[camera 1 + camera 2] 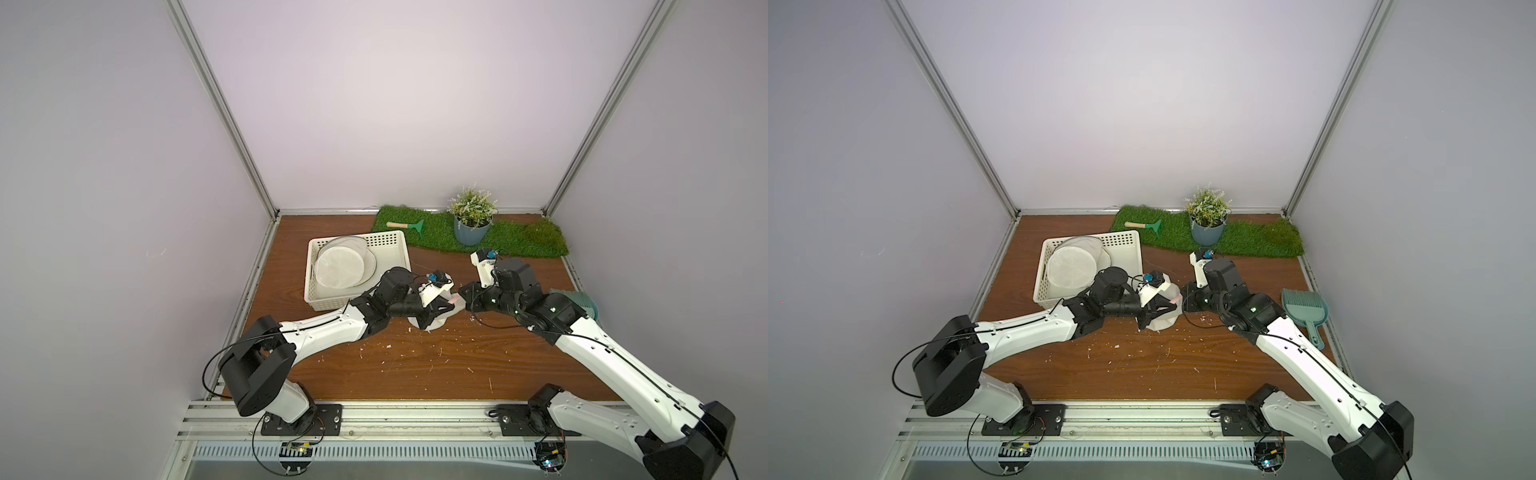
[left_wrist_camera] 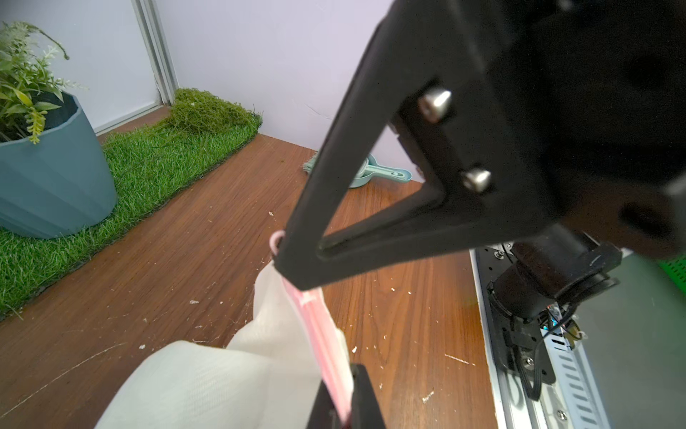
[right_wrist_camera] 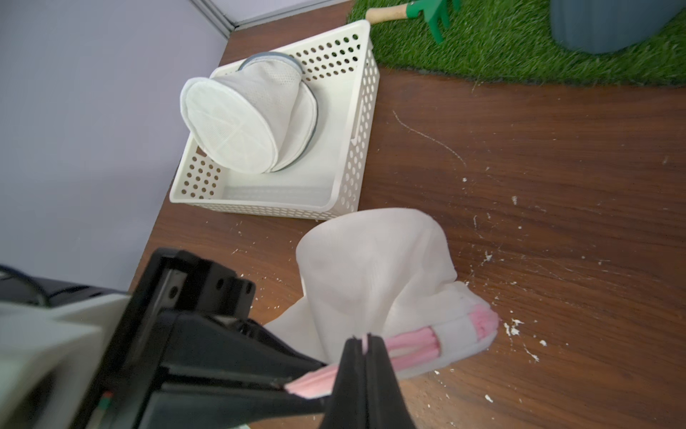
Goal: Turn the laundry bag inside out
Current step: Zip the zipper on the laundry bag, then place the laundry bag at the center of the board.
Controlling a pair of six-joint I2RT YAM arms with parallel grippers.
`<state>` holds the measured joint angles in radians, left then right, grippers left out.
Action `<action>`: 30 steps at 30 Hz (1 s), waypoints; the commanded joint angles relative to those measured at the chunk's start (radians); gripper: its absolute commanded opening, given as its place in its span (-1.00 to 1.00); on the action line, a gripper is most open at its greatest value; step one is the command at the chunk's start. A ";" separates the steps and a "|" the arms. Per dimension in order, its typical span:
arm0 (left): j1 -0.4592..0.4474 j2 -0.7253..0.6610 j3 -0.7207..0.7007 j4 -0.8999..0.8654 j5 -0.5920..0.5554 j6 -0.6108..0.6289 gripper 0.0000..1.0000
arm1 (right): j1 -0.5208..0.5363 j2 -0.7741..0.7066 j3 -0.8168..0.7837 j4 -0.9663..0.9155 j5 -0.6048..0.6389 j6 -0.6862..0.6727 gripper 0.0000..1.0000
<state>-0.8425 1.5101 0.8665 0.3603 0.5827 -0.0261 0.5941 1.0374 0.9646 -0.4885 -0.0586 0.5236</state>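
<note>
We mark the white translucent mesh laundry bag (image 3: 375, 260) as held up above the brown wood-grain surface (image 3: 557, 148). It hangs just in front of the white perforated plastic basket (image 3: 260, 208), between the two arms. Its mouth edge is a pink bunched rim band (image 3: 415, 341), gathered into folds at one side of the bag.

The left pincer (image 2: 343, 403) is pressed together on that pink band. The right pincer (image 3: 365, 347) is also pressed together on the band, just beside the left one. The tips nearly meet.

We judge both pinches sit close on the rim so the arms can pull apart and spread the mouth. The body could then be pushed or peeled through. The body hangs slack above the surface, so the grips carry the whole weight of the bag.

In both top views the left wrist hides most of the bag.

We judge the turning as not yet begun. We cannot tell which face is outward.

The basket holds round white mesh bags with a grey rim (image 3: 230, 122), leaning on its wall, clear of the arms. We cannot tell whether they are done or waiting.

Risk, as we see it: thin mesh could slip from a narrow pinch when pulled.
</note>
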 commanded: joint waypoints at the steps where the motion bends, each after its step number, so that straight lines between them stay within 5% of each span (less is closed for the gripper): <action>1: -0.006 -0.027 -0.018 0.031 0.040 -0.016 -0.99 | -0.045 -0.038 0.006 0.014 0.049 0.023 -1.00; 8: 0.002 -0.037 -0.054 0.179 0.089 -0.119 -0.99 | -0.081 -0.051 -0.031 0.016 0.020 0.023 -1.00; 16: -0.015 0.042 -0.081 0.563 0.162 -0.429 -0.99 | -0.085 -0.047 0.061 -0.086 0.015 -0.047 -1.00; 25: -0.065 0.163 -0.117 0.697 0.003 -0.599 -0.29 | -0.087 -0.033 0.071 -0.239 0.045 -0.108 -1.00; 30: -0.061 0.201 -0.196 0.723 -0.097 -0.658 0.01 | -0.080 0.055 0.002 -0.080 -0.016 -0.090 -1.00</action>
<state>-0.9031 1.6955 0.6987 1.0222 0.5652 -0.6182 0.5091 1.0424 0.9909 -0.6533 -0.0444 0.4419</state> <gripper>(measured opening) 0.493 0.060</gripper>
